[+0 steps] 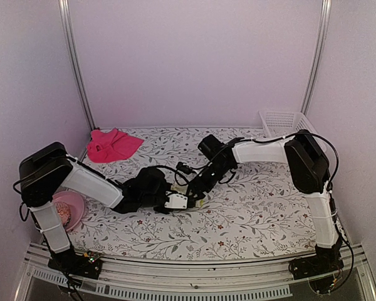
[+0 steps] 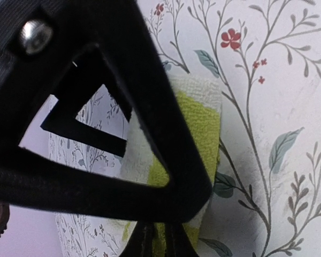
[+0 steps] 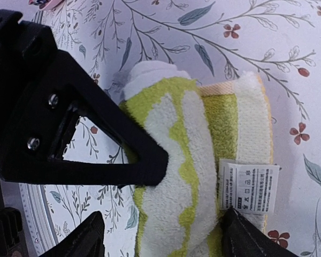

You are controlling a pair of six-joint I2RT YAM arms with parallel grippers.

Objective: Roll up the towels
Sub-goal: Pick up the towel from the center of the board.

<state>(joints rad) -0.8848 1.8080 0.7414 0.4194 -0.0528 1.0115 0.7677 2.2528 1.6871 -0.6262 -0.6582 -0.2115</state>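
My left gripper (image 2: 154, 243) is pinched nearly closed on the rolled yellow-green towel (image 3: 171, 160). My right gripper (image 3: 166, 235) stands wide open, its fingers straddling that roll and gripping nothing.

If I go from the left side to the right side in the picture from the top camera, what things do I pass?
pink bowl → pink towel → yellow-green towel, only a little bit peeking out in the middle → white basket

Rolled yellow-green towel (image 3: 198, 139); crumpled pink towel (image 1: 113, 145)
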